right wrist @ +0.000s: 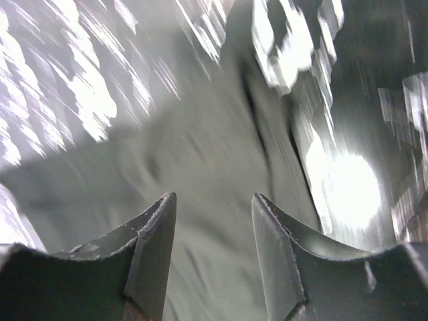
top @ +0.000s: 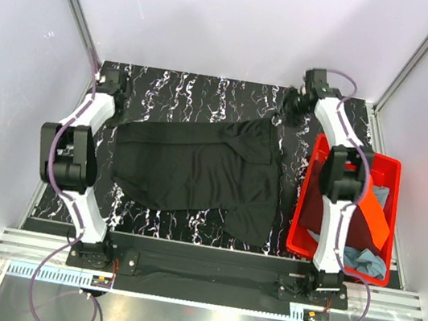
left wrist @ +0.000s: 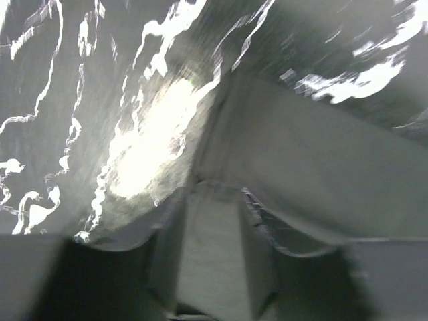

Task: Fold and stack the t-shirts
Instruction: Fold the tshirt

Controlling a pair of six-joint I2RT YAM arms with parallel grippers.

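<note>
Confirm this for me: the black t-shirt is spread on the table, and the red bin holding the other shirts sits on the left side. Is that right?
Not quite. The red bin sits on the right side, not the left, as the top external view shows. The black t-shirt is spread on the table, and the bin holds the other shirts.

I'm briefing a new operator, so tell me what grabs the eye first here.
The black t-shirt lying spread across the middle of the marbled table stands out first. Then the red bin at the table's right edge, holding an orange shirt, a maroon shirt and a grey-blue shirt.
</note>
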